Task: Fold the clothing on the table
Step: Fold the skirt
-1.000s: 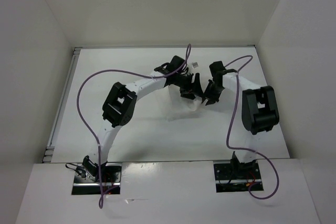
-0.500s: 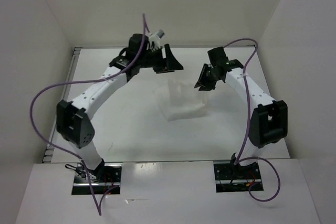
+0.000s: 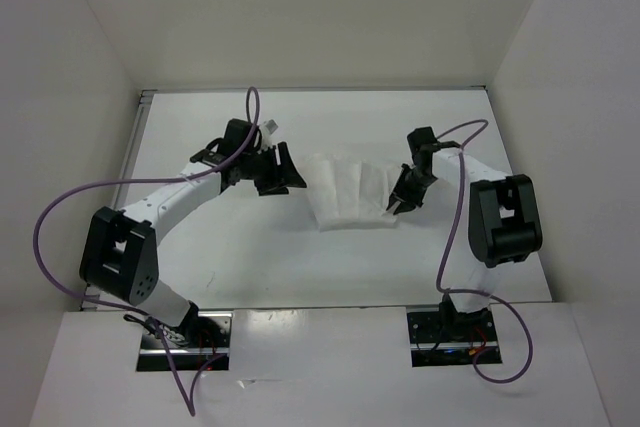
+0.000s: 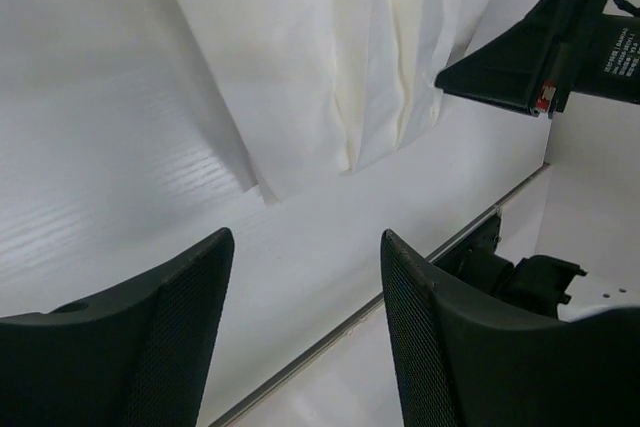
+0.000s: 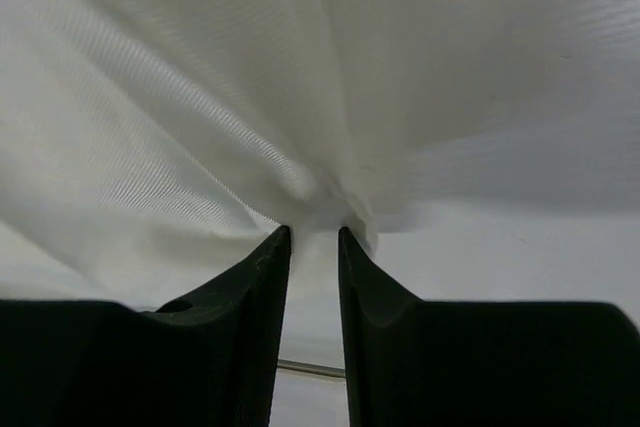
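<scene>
Left arm went up; clothing [image 3: 348, 190] now flatter on the white table [image 3: 250, 247], white walls [image 3: 300, 17] around. Jaws apart on left gripper [image 3: 287, 173] beside it; right gripper [image 3: 398, 201] slightly open at its edge.

A matte white tabletop [image 3: 250, 247] fills the view, enclosed by white walls, with a thin metal edge strip [image 3: 118, 197] running along its left side. One thing lies on it: white pleated clothing [image 3: 350, 192], spread mostly flat near the middle, its thin fabric gathered into a pucker at the right edge.
</scene>
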`<state>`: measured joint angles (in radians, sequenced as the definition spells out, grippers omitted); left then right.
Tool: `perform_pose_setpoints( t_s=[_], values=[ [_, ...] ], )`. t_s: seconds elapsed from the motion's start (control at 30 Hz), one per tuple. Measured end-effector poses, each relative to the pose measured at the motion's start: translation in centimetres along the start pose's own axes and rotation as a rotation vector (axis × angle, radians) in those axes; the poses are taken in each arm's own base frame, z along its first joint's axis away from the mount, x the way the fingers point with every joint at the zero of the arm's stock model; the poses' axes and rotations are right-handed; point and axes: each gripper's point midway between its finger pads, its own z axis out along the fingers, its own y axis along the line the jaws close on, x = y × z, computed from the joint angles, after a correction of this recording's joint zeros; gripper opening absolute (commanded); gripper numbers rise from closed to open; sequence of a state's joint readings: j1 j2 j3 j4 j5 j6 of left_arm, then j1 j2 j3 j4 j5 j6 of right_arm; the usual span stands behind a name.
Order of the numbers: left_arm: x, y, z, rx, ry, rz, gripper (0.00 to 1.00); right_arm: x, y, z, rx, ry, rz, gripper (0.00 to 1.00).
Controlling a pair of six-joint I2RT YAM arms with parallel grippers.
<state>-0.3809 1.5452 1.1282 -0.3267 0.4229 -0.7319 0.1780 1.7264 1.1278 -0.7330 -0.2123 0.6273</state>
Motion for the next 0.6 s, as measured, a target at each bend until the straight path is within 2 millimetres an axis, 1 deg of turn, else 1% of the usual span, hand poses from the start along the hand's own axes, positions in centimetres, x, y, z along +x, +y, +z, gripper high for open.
perform_pose_setpoints(
  t_s=[0.03,0.1,0.2,0.27,0.3,0.33,0.37,0.4,0.47,0.53,0.6],
  values=[
    [0.3,0.1,-0.1,-0.002,0.003,-0.001,0.68,0.1,-0.8,0.3,0.015,0.006,0.017,0.31],
    [0.6,0.2,-0.5,0.000,-0.001,0.008,0.68,0.4,-1.7,0.9,0.038,0.017,0.031,0.30],
    [0.7,0.1,-1.0,0.005,-0.008,0.028,0.69,0.3,-1.9,2.0,0.043,0.026,0.033,0.28],
    [0.7,0.2,-1.0,0.005,-0.011,0.036,0.73,0.1,-1.8,2.2,0.041,0.024,0.031,0.28],
    [0.7,0.4,-1.0,0.003,-0.009,0.046,0.73,0.0,-1.7,2.0,0.037,0.019,0.028,0.32],
    [0.9,0.6,-0.9,-0.001,-0.005,0.052,0.76,-0.3,-1.4,1.6,0.028,0.003,0.025,0.38],
    [1.1,0.8,-0.9,-0.004,-0.001,0.060,0.76,-0.7,-1.1,1.0,0.017,-0.015,0.023,0.38],
    [1.3,1.1,-0.9,-0.009,0.002,0.069,0.76,-1.1,-0.6,0.0,0.002,-0.043,0.015,0.40],
    [2.0,1.8,-1.0,-0.022,0.010,0.087,0.76,-2.5,0.4,-3.0,-0.043,-0.136,0.010,0.44],
    [2.9,2.6,-1.2,-0.038,0.020,0.097,0.76,-4.2,0.9,-7.3,-0.090,-0.285,0.034,0.44],
    [3.9,3.4,-1.3,-0.051,0.036,0.094,0.77,-5.3,0.4,-11.5,-0.125,-0.431,0.086,0.44]
  ],
)
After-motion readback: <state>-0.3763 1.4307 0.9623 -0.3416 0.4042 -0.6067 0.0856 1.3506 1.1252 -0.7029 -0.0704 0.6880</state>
